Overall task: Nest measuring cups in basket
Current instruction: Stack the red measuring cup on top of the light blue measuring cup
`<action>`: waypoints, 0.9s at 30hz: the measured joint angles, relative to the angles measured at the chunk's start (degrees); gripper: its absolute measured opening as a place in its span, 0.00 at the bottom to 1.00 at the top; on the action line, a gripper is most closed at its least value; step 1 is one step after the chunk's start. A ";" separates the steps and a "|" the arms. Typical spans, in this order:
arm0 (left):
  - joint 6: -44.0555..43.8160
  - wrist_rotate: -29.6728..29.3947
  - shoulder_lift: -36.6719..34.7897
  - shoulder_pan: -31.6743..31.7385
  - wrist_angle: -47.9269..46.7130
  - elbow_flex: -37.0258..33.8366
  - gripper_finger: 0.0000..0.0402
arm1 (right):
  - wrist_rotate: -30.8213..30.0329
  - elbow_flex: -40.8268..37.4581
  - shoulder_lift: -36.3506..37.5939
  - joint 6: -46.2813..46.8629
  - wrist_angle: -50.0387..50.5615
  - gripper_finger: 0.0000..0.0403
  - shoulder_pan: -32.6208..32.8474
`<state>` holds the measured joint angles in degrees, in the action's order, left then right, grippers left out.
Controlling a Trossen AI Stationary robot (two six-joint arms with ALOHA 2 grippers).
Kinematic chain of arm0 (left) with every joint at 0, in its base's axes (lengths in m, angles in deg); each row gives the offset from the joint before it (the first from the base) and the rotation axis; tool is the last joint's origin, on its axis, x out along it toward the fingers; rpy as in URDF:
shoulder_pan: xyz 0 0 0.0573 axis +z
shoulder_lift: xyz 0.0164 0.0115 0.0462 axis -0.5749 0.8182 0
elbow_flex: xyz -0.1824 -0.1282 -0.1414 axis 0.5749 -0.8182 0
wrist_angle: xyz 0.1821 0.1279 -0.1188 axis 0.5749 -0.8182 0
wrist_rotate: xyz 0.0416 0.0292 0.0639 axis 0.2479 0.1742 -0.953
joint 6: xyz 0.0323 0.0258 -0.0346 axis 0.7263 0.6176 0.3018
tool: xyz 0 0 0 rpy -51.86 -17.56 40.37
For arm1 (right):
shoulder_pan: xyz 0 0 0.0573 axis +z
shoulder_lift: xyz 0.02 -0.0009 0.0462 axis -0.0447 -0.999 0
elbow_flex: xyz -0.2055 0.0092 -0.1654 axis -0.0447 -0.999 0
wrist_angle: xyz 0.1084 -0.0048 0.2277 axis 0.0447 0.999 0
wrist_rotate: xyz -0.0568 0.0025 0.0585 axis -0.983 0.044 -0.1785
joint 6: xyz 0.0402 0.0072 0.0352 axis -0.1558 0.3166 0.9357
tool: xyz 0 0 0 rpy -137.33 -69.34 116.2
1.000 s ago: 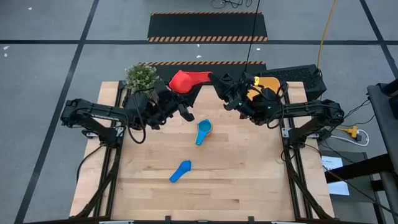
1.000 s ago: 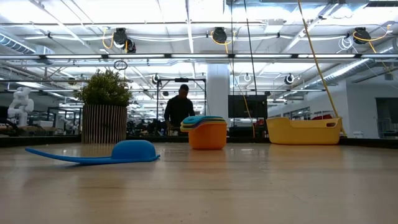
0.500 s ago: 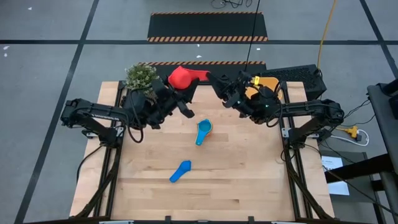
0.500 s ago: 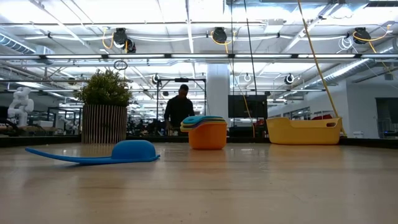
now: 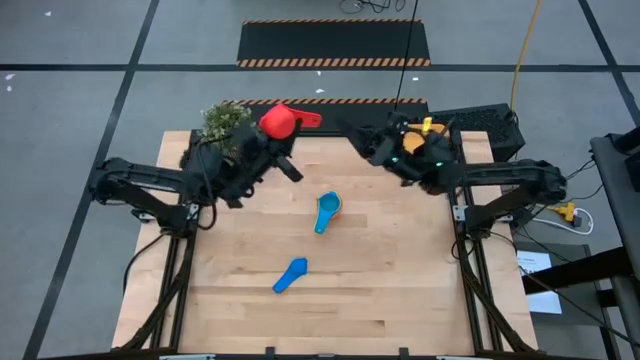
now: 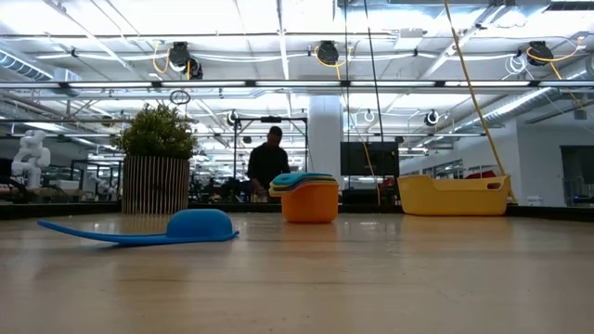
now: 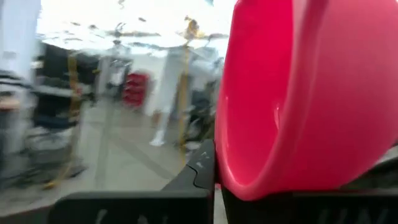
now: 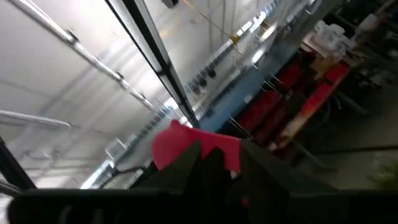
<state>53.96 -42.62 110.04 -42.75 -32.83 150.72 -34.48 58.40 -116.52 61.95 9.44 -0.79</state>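
From above, the red measuring cup [image 5: 278,122] is a round bowl with a short flat handle. It is held up off the table [image 5: 400,290] just beside the potted plant [image 5: 225,121], on the side toward the yellow basket [image 5: 431,132]. Its long axis runs level, handle pointing away from the plant toward the basket. The left gripper [image 5: 272,140] sits under the bowl, and the right gripper [image 5: 368,148] is near the handle's end, apart from it. Well away from the plant, mid-table, stands an orange cup [image 5: 329,207] with teal and blue cups nested inside. Farther off lies a blue cup [image 5: 292,275]. The level view shows that blue cup [image 6: 200,224] bowl-down, its handle sloping up off the table toward its tip on the plant's [image 6: 156,172] side. In the left wrist view the left gripper [image 7: 214,186] is pinched on the glossy red bowl [image 7: 311,93]. The right wrist view shows the red handle [image 8: 177,144] beyond the right gripper [image 8: 221,165]; spread or closed, I cannot tell.
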 joint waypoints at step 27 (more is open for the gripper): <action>-34.56 11.69 -1.94 -10.88 -59.54 0.00 0.01 | 28.70 54.42 -22.24 -29.47 75.93 0.44 4.68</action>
<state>19.40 -30.93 108.11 -53.63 -92.37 150.72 -5.78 112.83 -138.75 32.48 85.37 3.89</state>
